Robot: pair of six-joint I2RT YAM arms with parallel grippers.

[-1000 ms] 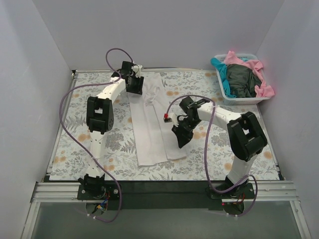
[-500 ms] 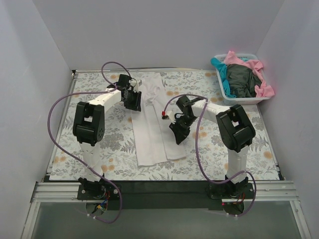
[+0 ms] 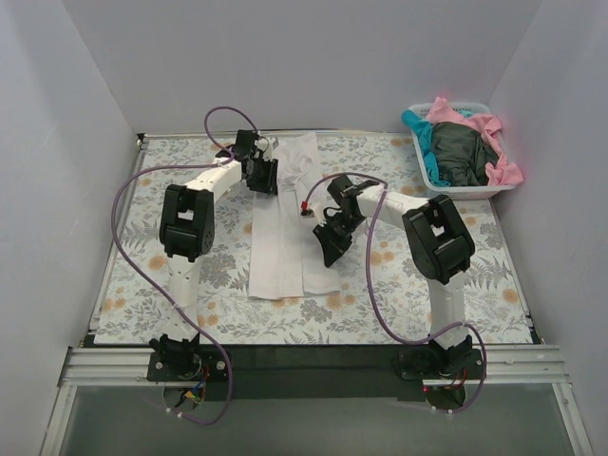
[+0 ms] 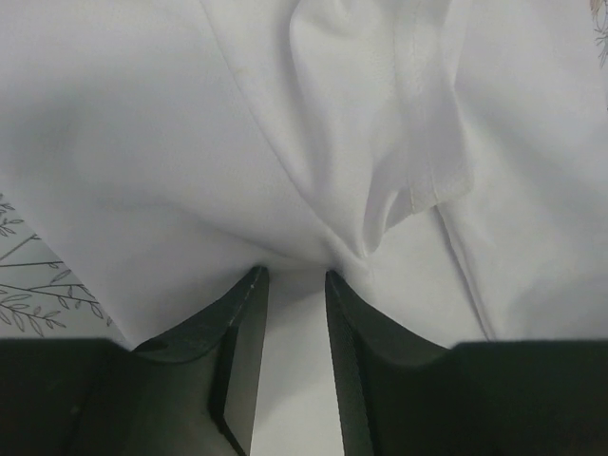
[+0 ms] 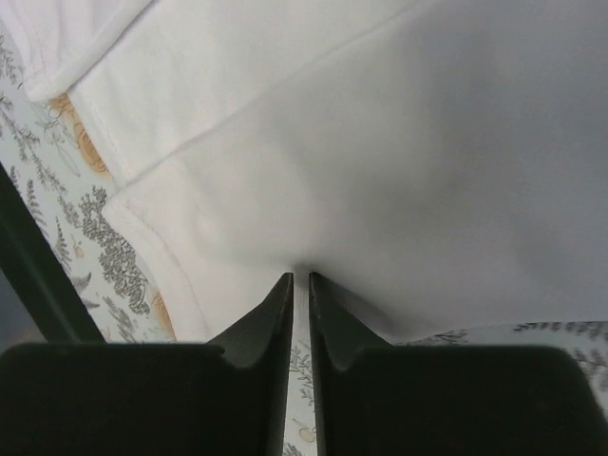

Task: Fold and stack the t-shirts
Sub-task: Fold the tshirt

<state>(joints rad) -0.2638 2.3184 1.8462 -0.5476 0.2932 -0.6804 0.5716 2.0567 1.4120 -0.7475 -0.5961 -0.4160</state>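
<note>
four t-shirts (image 3: pixel 283 237) (three in basket), one basket (image 3: pixel 461 193), two claws (image 4: pixel 291 277) (image 5: pixel 300 277)

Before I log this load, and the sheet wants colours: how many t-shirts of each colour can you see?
white t-shirt, spread on the table: 1
pink t-shirt, in the basket: 1
teal t-shirt, in the basket: 1
dark grey-green t-shirt, in the basket: 1
Total: 4, counting the pink folds as one shirt; anything buried underneath is hidden.

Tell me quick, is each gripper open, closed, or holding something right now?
Left gripper: part open, at the white t-shirt.
Right gripper: slightly open, at the same white t-shirt.
</note>
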